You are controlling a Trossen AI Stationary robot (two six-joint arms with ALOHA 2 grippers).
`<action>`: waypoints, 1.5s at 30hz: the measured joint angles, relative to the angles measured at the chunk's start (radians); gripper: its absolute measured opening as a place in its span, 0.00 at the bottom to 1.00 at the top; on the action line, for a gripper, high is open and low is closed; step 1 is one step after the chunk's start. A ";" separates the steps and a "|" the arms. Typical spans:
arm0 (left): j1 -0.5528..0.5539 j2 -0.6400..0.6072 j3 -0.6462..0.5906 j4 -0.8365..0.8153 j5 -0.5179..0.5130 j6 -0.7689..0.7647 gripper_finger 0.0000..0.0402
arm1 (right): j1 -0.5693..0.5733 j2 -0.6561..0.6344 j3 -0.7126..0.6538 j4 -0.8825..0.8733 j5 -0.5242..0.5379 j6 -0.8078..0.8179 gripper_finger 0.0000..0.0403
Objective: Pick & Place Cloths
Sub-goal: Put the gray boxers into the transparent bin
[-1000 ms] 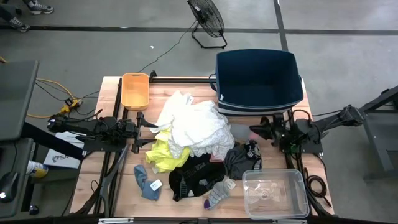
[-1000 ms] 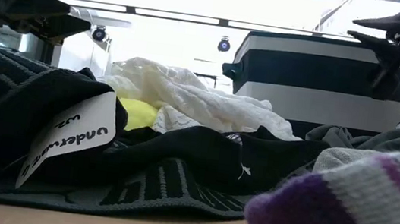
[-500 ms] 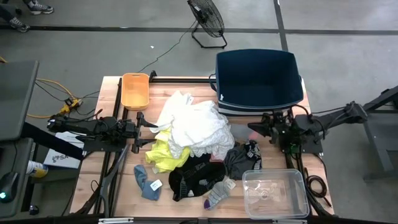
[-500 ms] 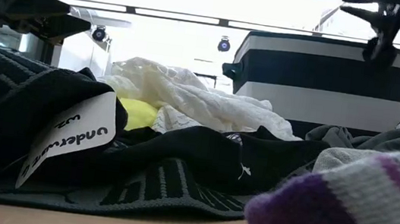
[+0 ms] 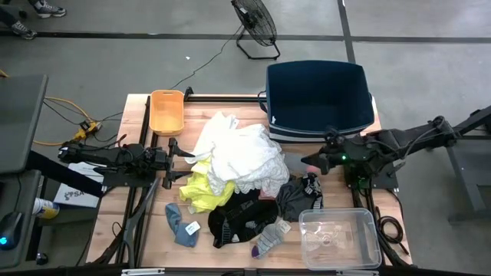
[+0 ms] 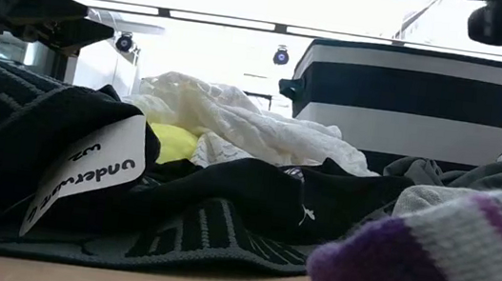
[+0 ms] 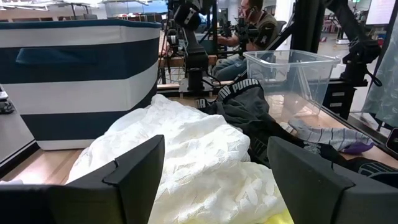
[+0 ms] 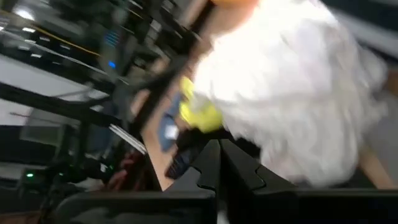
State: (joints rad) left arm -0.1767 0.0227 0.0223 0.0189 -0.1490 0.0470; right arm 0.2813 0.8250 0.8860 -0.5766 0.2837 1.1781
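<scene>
Nearby, empty navy tub (image 5: 316,92), cloths (image 5: 239,157) heaped beside; left gripper (image 5: 184,156) agape, right gripper (image 5: 308,162) together.

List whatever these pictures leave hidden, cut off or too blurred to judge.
- Right gripper: small in the high view, out of frame in the low view, its own wrist view is motion-blurred.
- Navy tub: its floor is dark in the high view; the low view shows only the outer wall.
- Cloths under the white garment: covered in the high view.
- Grey sock with purple toe: too near the low camera, cut off by the edge.
</scene>
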 joint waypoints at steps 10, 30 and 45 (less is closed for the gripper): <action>0.000 0.000 0.000 0.000 0.000 0.000 0.70 | 0.000 0.139 0.076 -0.338 -0.295 0.373 0.01; 0.000 0.000 0.000 0.000 0.000 0.000 0.70 | -0.001 0.288 0.076 -0.370 -0.397 0.248 0.04; 0.000 0.000 0.000 0.000 0.000 0.000 0.70 | -0.016 0.392 0.076 -0.395 -0.402 0.168 0.06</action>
State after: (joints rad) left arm -0.1768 0.0231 0.0227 0.0185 -0.1489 0.0471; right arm 0.2652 1.2167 0.9619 -0.9714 -0.1183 1.3463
